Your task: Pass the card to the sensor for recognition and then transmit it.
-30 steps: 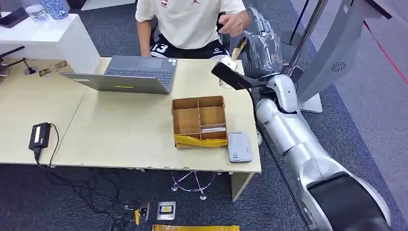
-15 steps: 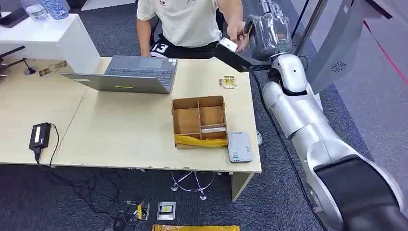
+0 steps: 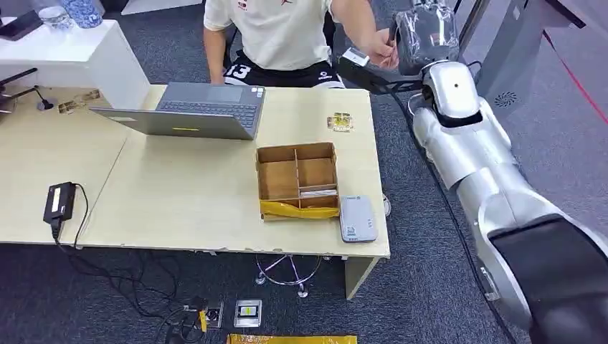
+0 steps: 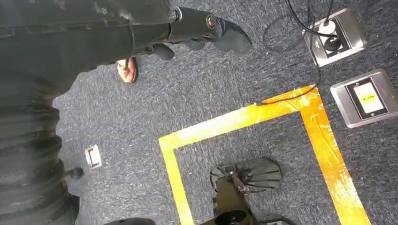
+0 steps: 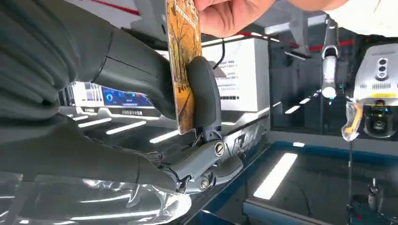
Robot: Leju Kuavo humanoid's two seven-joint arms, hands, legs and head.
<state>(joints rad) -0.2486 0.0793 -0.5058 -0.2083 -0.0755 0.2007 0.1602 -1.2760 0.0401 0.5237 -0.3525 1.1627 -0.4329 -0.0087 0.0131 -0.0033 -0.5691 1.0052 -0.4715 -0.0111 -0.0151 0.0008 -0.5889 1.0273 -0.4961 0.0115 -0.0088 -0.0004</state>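
While the right arm reaches up and forward past the far right corner of the table (image 3: pixel 179 208) in the head view, the right hand (image 3: pixel 424 34) is raised beside a seated person's hand (image 3: pixel 380 51), which meets it there. The card itself is too small to make out here. On the table stand an open laptop (image 3: pixel 188 111), a brown divided cardboard box (image 3: pixel 297 179) with yellow tape on its near side, and a pale grey card sensor (image 3: pixel 356 218) just beside the box at the near right corner. A small yellow packet (image 3: pixel 340 122) lies near the far right edge, and a black power brick (image 3: pixel 59 201) sits well apart on the left.

In the left wrist view, the left hand (image 4: pixel 206 33) hangs over dark grey carpet (image 4: pixel 141 108) marked with yellow tape (image 4: pixel 244 117); its dark fingers (image 4: pixel 230 38) hold nothing, though how far they are curled cannot be told. Two metal floor sockets (image 4: pixel 363 96) lie near the tape corner.

In the right wrist view, the card (image 5: pixel 184 61), orange-brown with a tree pattern, stands on edge, pinched between the thick grey thumb (image 5: pixel 204 91) and the darker fingers (image 5: pixel 131 70) of the right hand (image 5: pixel 141 93). The person's hand (image 5: pixel 232 14) grips the card's other end, so both hold it at once. Behind them are white cabinets (image 5: pixel 244 75) and ceiling light strips.
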